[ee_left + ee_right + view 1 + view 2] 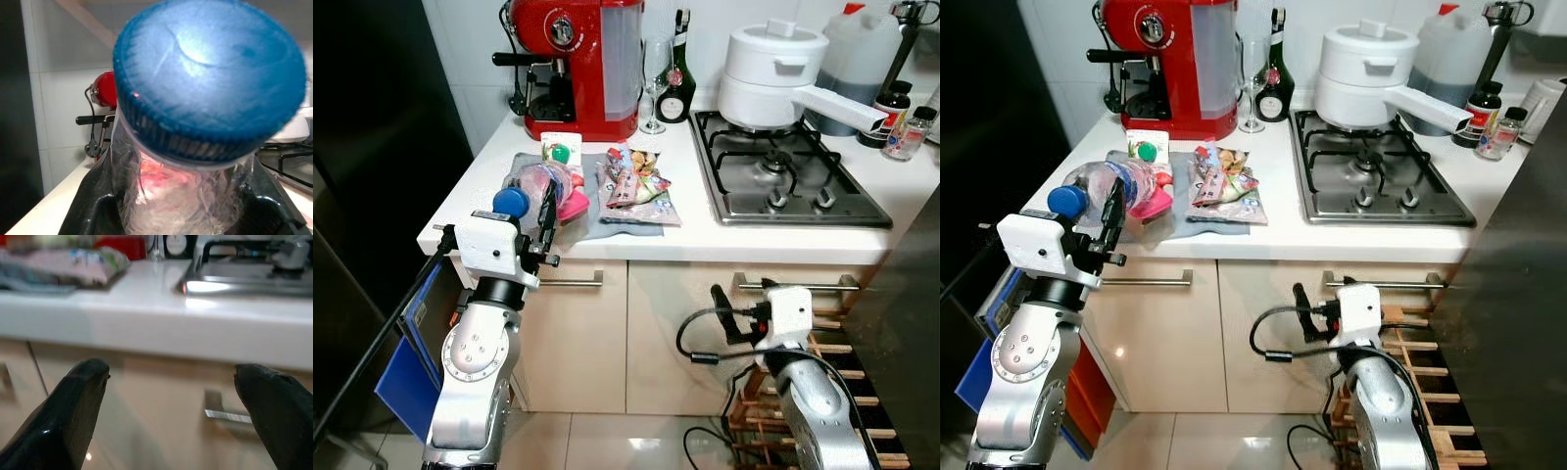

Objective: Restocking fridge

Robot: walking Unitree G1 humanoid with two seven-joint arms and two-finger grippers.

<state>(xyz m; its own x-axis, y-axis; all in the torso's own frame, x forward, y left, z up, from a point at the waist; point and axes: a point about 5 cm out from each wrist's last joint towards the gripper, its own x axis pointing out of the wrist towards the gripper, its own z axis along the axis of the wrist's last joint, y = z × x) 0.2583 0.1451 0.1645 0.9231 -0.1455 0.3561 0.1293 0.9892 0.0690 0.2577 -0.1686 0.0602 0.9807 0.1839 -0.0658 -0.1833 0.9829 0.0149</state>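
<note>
My left gripper [542, 201] is shut on a clear plastic bottle [536, 182] with a blue cap [511, 201], held level at the counter's front left edge with the cap toward me. In the left wrist view the blue cap [208, 78] looms close, and black fingers [93, 205] flank the bottle's body. Several snack packets [634, 186] lie on a grey cloth [607, 223] on the white counter [783, 240], beside a small carton with a green cap [561, 150]. My right gripper [722, 311] hangs open below the counter, in front of the cabinet doors, with nothing between its fingers [73, 416].
A red espresso machine [578, 64], a wine glass [656, 69] and a dark bottle [677, 83] stand at the back. A white pot [773, 73] sits on the gas hob [783, 166]. The dark fridge [372, 196] is at the left, a wooden rack [842, 392] at the lower right.
</note>
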